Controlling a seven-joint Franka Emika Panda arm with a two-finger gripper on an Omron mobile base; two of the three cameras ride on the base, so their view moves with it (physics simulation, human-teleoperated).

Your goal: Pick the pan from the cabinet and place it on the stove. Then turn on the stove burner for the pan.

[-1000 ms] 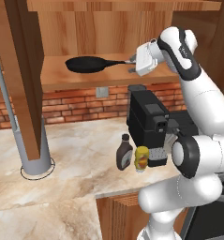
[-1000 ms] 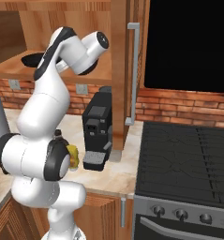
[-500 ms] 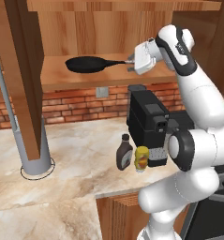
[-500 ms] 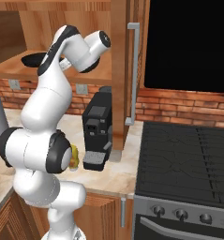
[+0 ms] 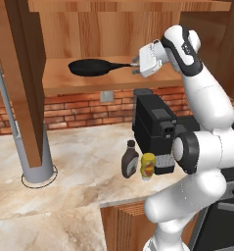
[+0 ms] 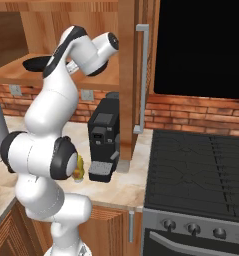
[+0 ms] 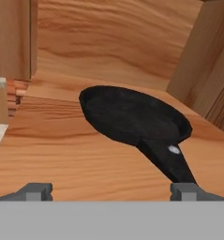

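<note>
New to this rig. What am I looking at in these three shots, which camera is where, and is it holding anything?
It's a simulated kitchen with a white robot arm on a driving base. Two cameras ride on the base behind the arm, one on its left and one on its right. The third sits on the hand and looks along the gripper.

The arm reaches up to the shelf of the cabinet, where the pan lies. In the hand view the jaws stand open, with the pan's handle pointing toward the right fingertip; nothing is held.

On the counter stand a black coffee machine, a brown bottle and a yellow bottle. The stove is to the right.
</note>
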